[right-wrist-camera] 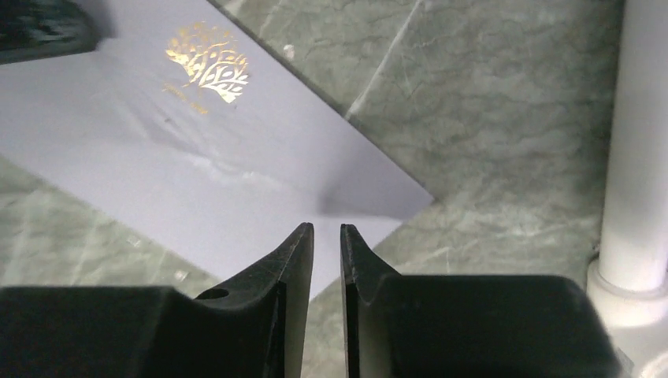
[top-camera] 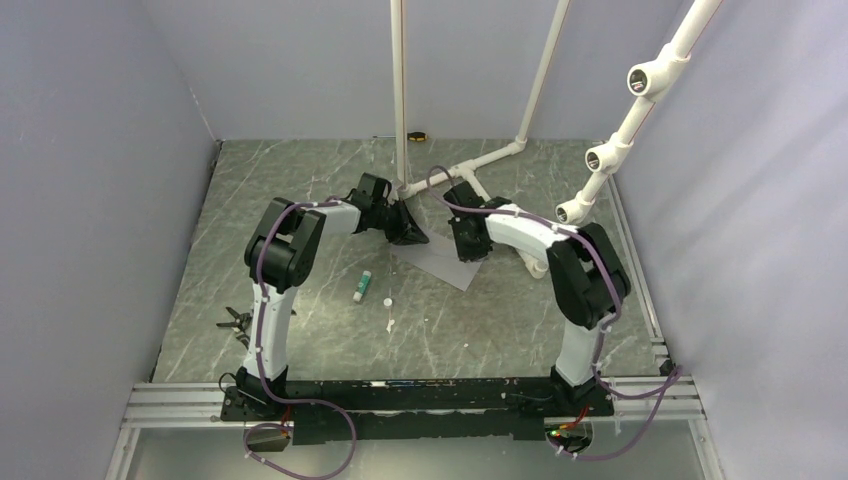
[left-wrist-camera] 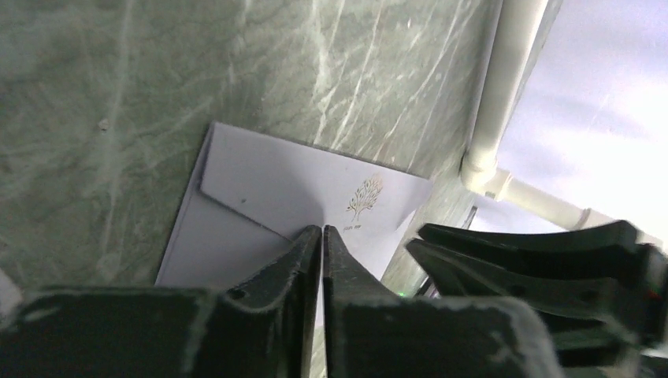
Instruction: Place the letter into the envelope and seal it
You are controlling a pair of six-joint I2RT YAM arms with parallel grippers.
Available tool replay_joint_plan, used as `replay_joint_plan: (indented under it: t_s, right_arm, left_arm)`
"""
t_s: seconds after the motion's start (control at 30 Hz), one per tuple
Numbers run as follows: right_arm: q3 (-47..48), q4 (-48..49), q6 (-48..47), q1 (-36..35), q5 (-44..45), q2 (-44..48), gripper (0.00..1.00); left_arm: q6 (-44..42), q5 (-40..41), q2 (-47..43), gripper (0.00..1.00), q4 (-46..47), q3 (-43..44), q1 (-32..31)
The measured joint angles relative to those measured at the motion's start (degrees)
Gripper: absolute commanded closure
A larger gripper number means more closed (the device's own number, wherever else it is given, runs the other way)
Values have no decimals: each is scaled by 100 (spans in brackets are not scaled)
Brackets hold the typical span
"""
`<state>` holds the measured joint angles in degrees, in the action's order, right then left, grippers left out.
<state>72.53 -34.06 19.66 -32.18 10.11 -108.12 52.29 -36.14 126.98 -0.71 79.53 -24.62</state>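
The grey envelope (top-camera: 445, 265) lies flat on the table between my two grippers, its pointed flap folded down over the body and a gold tree mark on it. My left gripper (top-camera: 412, 236) is shut, its tips (left-wrist-camera: 323, 228) down at the flap's point on the envelope (left-wrist-camera: 260, 181). My right gripper (top-camera: 470, 250) hangs over the envelope's other end (right-wrist-camera: 157, 157); its tips (right-wrist-camera: 327, 227) stand a narrow gap apart with nothing between them, just above a corner. No tan letter shows in any view.
A glue stick (top-camera: 362, 286), its cap (top-camera: 388, 302) and a small white bit (top-camera: 390, 324) lie on the table nearer the bases. White pipe stands (top-camera: 400, 100) rise right behind the grippers; one pipe (right-wrist-camera: 638, 157) is close on the right.
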Motion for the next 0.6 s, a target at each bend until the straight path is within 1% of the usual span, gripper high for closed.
replay_joint_plan:
  t_s: [0.03,0.1,0.2,0.27,0.4,0.53,0.6]
  right_arm:
    - [-50,-24,0,17,-48,136,75]
    - [-103,-37,4,35,-184,463,73]
    - [-103,81,28,33,-398,1012,70]
    - [-116,262,52,17,-535,1344,69]
    - [-350,675,101,-87,-634,1716,67]
    - [-599,861,254,-186,-612,1803,66]
    - [-671,907,332,-236,-614,1803,66]
  left_arm:
    - [-72,-37,-7,76,-17,0,7]
    - [-205,-186,-39,68,-70,0,20]
    - [-501,-308,-184,61,-343,28,22]
    - [-675,-317,-321,58,-568,28,20]
    - [-905,-304,-802,54,-942,24,17]
    - [-1038,-168,-1596,50,-1047,-273,17]
    - [-1163,61,-2094,47,-1150,-549,17]
